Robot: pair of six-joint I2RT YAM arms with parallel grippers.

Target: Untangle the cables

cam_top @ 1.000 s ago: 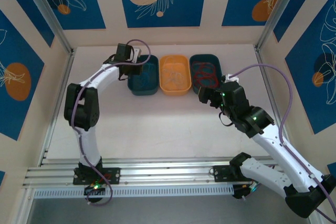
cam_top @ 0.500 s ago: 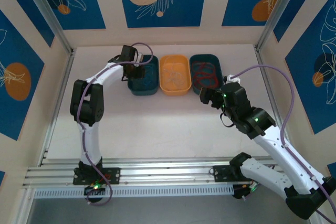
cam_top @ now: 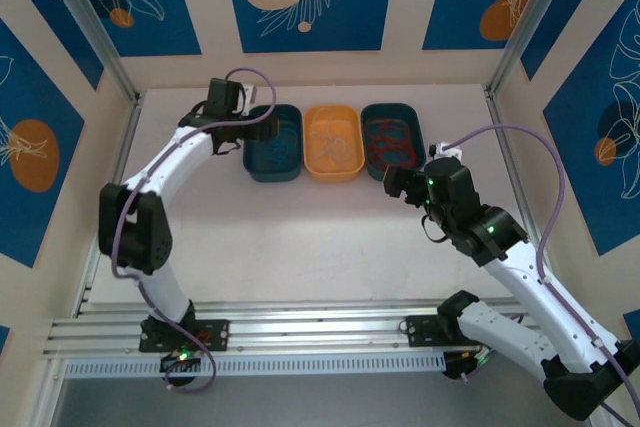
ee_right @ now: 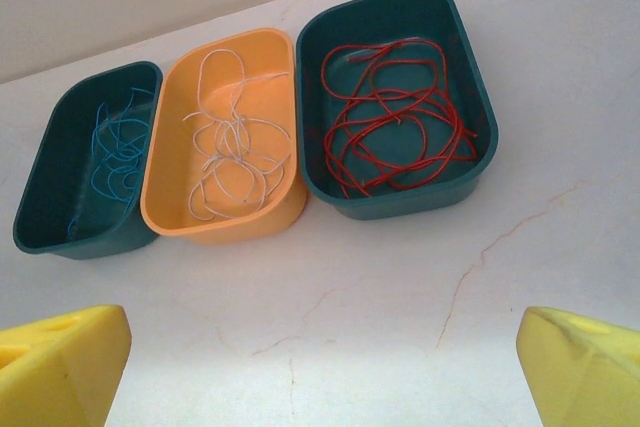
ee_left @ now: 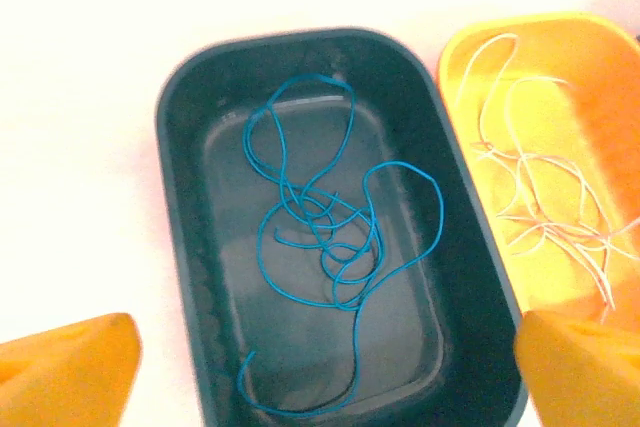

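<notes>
Three trays stand in a row at the back of the table. The blue cable (ee_left: 325, 237) lies in loose loops inside the left teal tray (ee_left: 180, 247). Curls of white cable (ee_right: 235, 142) rest in the orange tray (ee_right: 170, 217), and the red cable (ee_right: 395, 117) fills the right teal tray (ee_right: 400, 202). My left gripper (ee_left: 325, 377) hovers open above the near end of the left teal tray, nothing between its fingers. The right gripper (ee_right: 320, 367) hangs open over bare table in front of the trays, also seen at the right gripper (cam_top: 393, 183).
Walls with blue panels close in the table on three sides, and metal posts (cam_top: 95, 32) stand at the back corners. The white tabletop (cam_top: 300, 237) in front of the trays is bare. An aluminium rail (cam_top: 300, 332) runs along the near edge.
The left arm's elbow has swung out to the left and its wrist has drawn back left over the left teal tray's edge. The right arm has barely shifted.
</notes>
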